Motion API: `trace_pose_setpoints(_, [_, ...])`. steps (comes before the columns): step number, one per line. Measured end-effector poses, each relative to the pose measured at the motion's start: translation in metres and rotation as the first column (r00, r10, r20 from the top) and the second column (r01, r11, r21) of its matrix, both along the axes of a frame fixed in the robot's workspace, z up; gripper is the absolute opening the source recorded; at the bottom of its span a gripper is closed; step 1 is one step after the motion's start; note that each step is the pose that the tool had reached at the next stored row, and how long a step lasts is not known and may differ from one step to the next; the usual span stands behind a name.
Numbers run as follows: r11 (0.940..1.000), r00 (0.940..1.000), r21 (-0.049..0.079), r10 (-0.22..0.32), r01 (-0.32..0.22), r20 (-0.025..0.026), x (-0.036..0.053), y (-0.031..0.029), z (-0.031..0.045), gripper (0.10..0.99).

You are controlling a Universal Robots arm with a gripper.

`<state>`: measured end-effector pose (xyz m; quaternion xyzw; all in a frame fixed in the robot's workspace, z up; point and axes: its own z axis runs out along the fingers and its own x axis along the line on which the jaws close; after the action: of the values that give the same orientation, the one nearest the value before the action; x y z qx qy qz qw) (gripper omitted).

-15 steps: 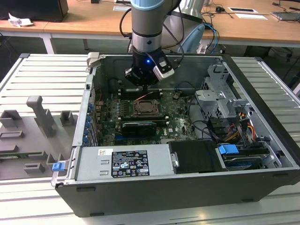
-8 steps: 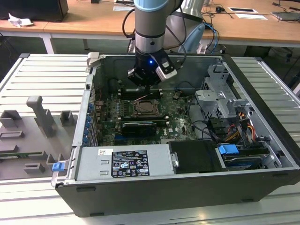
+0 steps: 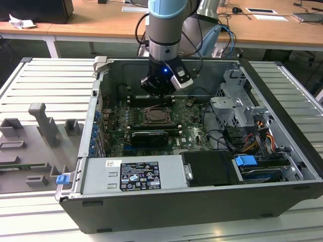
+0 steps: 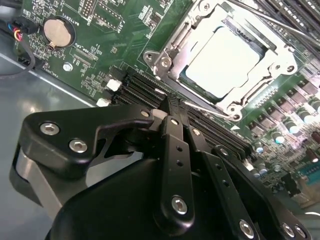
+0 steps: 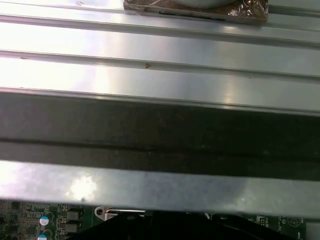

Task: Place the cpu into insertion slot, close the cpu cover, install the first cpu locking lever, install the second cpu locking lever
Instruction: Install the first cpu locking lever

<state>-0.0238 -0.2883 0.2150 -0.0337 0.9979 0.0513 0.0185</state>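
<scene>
Arm over the open case, cpu seated, cover down on it.

The gripper (image 4: 172, 107) hangs inside the computer case (image 3: 282, 101), just beside the insertion slot (image 3: 158, 116) on the green motherboard (image 4: 105, 40). In the second wrist view its fingers (image 4: 174, 150) look pressed together with nothing between them, tips near the thin locking lever (image 4: 210, 106) along the socket's edge. The cpu (image 4: 225, 57) lies flat in the slot, its dull silver top showing through the cutout of the cpu cover (image 4: 272, 67). Judgement: chip is light, rigid, slick-topped, and the pin field beneath is fragile, so best left alone. The lever is springy wire; take it at its free bent end, not mid-span. I cannot tell if either lever is latched.
</scene>
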Motion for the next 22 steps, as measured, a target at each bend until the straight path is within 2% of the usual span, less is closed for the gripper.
trace_pose_setpoints(8, [1.0, 1.0, 0.0, 0.0, 0.0, 0.0, 0.0029, 0.0, -0.0082, 0.106])
trace_pose_setpoints(17, [1.0, 1.0, 0.0, -0.001, 0.001, 0.0003, 0.0035, 0.0, -0.0123, 0.106])
trace_pose_setpoints(22, [1.0, 1.0, 0.0, -0.001, 0.001, 0.0001, 0.0035, 0.0, -0.0121, 0.106])
